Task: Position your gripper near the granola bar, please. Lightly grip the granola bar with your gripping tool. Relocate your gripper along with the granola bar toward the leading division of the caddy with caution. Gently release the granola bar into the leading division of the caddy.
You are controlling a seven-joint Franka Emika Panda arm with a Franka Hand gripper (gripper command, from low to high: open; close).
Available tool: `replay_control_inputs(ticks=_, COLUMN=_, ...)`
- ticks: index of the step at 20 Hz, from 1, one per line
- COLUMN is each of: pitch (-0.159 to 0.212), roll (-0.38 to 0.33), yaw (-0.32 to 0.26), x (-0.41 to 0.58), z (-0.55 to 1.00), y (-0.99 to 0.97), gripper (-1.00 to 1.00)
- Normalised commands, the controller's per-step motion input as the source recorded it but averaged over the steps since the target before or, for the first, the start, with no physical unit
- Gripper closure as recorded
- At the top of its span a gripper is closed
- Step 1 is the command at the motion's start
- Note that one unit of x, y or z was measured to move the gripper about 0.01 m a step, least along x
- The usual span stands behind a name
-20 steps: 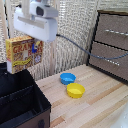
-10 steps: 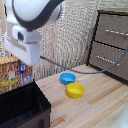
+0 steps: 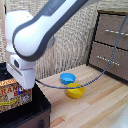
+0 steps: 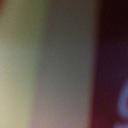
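Observed in the exterior view: the white arm reaches down at the exterior view's left, its gripper [image 3: 21, 86] low over the caddy [image 3: 37, 105], a black soft-sided bin at the near-left corner of the tabletop [image 3: 95, 107]. The granola bar [image 3: 13, 95], a box in orange, red and yellow print, stands on edge just under the wrist block, its lower part level with or just below the caddy's rim. The jaws themselves are hidden behind the wrist block and the box; whether they are clenched on the bar cannot be told from either view, though the bar's position beneath the wrist suggests it is carried. The wrist view is a blur of pale and dark bands and gives nothing usable.

Also on the tabletop, well apart from the caddy: a blue bowl [image 3: 67, 78] and a yellow bowl [image 3: 75, 90], touching or nearly so. A wooden drawer unit [image 3: 112, 42] stands at the exterior view's right.

Assessment: the step in hand is lowering and release into the caddy. The divider is not visible, so the compartment cannot be confirmed. Recommended practice: confirm position over the front compartment, descend slowly until the bar nears the floor, keep it clear of the soft wall, part the jaws gradually, then lift straight up
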Motion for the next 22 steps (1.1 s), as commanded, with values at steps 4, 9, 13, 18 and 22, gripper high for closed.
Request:
replay_control_inputs(ticks=4, pitch=0.039, roll=0.009, yaw=-0.082, x=0.122, z=0.16, y=0.0, gripper=-1.0)
replay_control_inputs(ticks=9, pitch=0.052, roll=0.005, yaw=-0.072, x=0.167, z=0.51, y=-0.02, gripper=-1.0)
replay_control_inputs(ticks=13, pitch=0.006, roll=0.014, yaw=0.005, x=0.31, z=0.52, y=-0.28, gripper=-1.0)
replay_control_inputs(ticks=18, pitch=-0.041, roll=0.067, yaw=0.13, x=0.333, z=0.26, y=-0.58, gripper=-1.0)
replay_control_inputs(ticks=22, pitch=-0.063, roll=0.051, yaw=0.193, x=0.383, z=0.0, y=-0.65, gripper=-1.0)
